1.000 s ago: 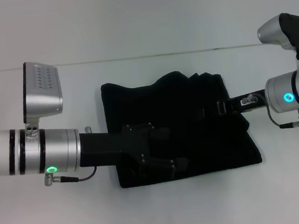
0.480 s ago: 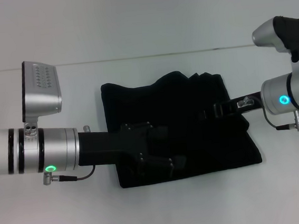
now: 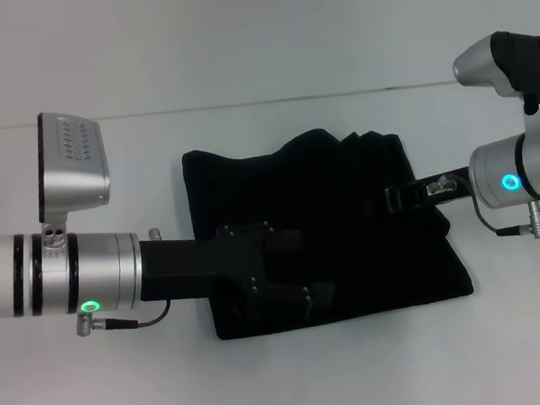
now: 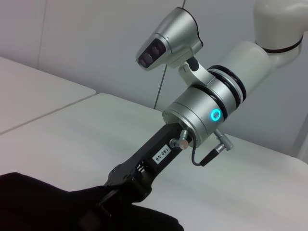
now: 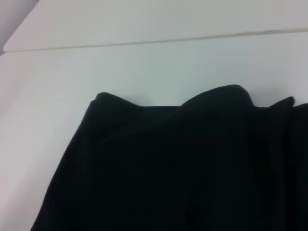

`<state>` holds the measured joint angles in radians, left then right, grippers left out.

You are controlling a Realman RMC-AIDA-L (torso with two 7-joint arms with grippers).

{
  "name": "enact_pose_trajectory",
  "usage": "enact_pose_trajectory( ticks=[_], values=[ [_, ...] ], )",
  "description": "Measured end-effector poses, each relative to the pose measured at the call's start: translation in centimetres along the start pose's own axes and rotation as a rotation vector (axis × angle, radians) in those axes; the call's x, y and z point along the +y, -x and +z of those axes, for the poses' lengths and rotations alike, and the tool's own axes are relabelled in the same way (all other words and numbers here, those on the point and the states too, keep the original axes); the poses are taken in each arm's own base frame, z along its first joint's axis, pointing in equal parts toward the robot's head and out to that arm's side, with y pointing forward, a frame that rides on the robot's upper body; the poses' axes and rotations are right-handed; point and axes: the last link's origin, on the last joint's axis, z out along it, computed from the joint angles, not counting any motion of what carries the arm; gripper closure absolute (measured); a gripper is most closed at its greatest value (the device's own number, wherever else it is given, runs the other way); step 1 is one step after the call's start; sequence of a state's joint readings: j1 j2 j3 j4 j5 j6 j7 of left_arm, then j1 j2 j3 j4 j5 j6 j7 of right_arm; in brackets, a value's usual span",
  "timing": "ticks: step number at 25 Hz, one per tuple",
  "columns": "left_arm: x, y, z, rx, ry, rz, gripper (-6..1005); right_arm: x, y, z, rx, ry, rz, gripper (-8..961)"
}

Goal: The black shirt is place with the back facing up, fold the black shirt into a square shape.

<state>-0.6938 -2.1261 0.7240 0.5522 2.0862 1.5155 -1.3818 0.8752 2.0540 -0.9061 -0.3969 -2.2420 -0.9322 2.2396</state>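
On white table [image 3: 97, 391], centre of head view: black shirt [image 3: 350, 233], folded to a rough rectangle, far edge bunched. Left gripper [image 3: 292, 277] sits over shirt's near-left part, black on black; fingers open, can't tell contact. Right gripper [image 3: 394, 196] at shirt's right edge, tip buried in fabric per left wrist view [image 4: 113, 195]; grip state can't tell.

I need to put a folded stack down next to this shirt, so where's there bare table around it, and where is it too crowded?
Bare table runs along the far side of the black shirt, up to the seam line, and along the near edge in front of it. The sides are crowded: the left gripper reaches over the shirt's near-left part, and the right gripper comes in at its right edge.
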Motion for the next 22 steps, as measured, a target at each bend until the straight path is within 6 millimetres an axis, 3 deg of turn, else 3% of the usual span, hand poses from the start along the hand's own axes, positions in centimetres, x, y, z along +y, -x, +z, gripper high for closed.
enact_pose_trajectory(
  ticks=[22],
  values=[
    [0.08,0.14,0.1,0.001,-0.001,-0.017,71,-1.03,-0.2,-0.12,-0.036,-0.044,0.024,770]
  ],
)
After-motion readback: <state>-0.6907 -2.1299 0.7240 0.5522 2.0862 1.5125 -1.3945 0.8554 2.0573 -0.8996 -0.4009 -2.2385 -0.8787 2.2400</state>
